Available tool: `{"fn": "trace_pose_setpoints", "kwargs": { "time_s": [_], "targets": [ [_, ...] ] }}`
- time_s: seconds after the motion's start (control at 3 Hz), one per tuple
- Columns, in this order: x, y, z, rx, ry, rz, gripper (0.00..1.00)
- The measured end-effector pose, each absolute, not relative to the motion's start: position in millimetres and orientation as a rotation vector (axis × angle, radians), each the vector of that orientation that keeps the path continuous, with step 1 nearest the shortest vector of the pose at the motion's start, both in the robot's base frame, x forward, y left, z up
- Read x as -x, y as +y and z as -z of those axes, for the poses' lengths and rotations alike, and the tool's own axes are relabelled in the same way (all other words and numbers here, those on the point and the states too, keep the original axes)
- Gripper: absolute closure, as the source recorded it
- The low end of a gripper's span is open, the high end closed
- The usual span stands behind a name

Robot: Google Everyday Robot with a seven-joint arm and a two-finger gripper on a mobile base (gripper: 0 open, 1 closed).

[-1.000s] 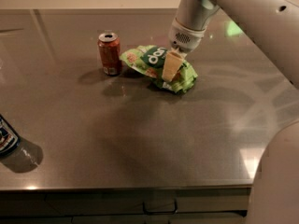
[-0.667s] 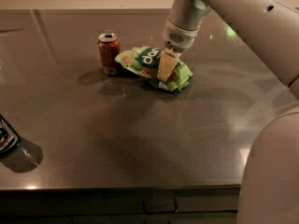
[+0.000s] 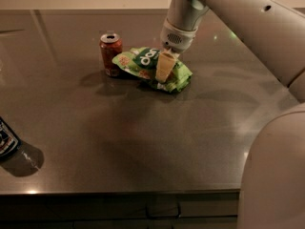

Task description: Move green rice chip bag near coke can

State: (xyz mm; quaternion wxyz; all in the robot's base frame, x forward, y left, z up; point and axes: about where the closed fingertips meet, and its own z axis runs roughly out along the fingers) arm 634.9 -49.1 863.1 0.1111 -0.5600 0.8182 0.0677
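The green rice chip bag [image 3: 137,59] lies crinkled on the dark metal table [image 3: 143,147], its left end almost touching the coke can [image 3: 110,54]. The can stands upright just left of the bag. My gripper [image 3: 164,71] comes down from the upper right onto the middle of the bag and is opening to let go of it. One tan finger [image 3: 163,66] shows in front of the bag; the other is hidden behind it.
A dark can with a blue-white label [image 3: 5,140] stands at the left edge near the table's front. My arm's large white body [image 3: 274,175] fills the right side. The table's front edge runs along the bottom.
My gripper has moved left with the bag in it, bringing the bag's left end close up to the can. The can has not moved.
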Motion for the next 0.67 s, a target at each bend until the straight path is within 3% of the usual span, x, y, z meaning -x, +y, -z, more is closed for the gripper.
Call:
{"fn": "trace_pose_setpoints", "kwargs": {
  "time_s": [0.33, 0.67],
  "targets": [
    [-636.4, -47.6, -861.2, 1.644, 2.401, -0.200, 0.13],
    [-637.8, -46.1, -859.5, 1.644, 2.398, -0.201, 0.00]
  ]
}}
